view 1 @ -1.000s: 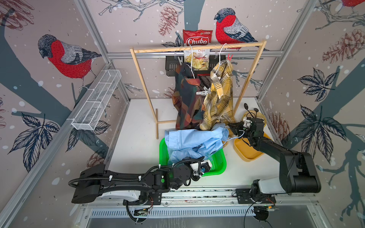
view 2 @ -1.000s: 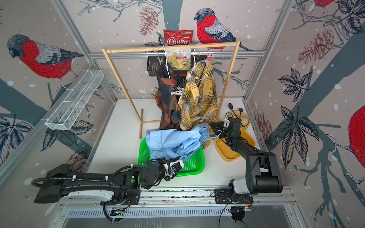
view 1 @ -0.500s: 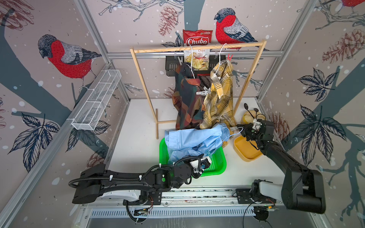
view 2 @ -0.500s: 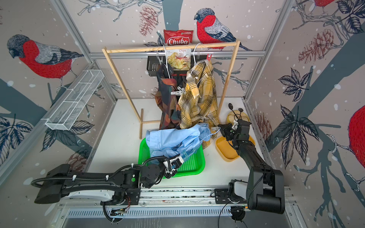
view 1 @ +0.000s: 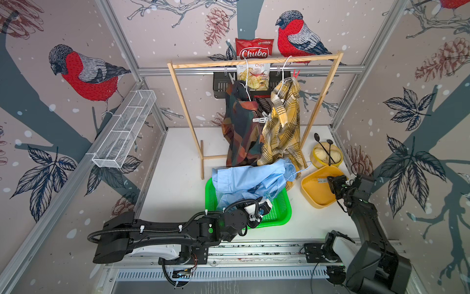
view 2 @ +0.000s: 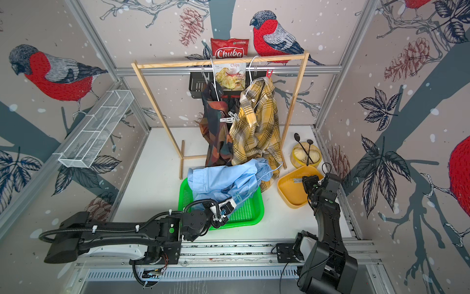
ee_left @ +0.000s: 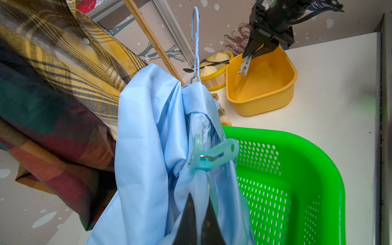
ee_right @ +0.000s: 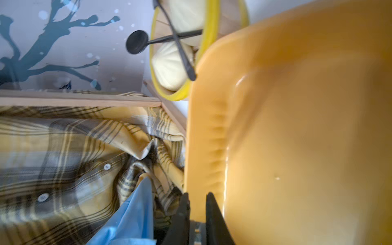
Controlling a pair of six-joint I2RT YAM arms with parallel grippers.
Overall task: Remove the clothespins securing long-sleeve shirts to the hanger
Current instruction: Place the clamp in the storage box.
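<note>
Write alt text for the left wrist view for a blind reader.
A teal clothespin is clipped to a light blue shirt on a wire hanger; the left gripper pinches the shirt beside a green basket. Beyond, the right gripper holds a grey clothespin over a yellow bin.

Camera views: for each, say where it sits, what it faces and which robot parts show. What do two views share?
Both top views: high at the front, looking down and back at the wooden rack; left arm and right arm show.
Left wrist: on the left arm, facing the light blue shirt and teal clothespin; left gripper near, right gripper beyond.
Right wrist: on the right arm, looking into the yellow tub; right gripper only.
Shared: both wrist views show the tub and yellow plaid shirt.
</note>
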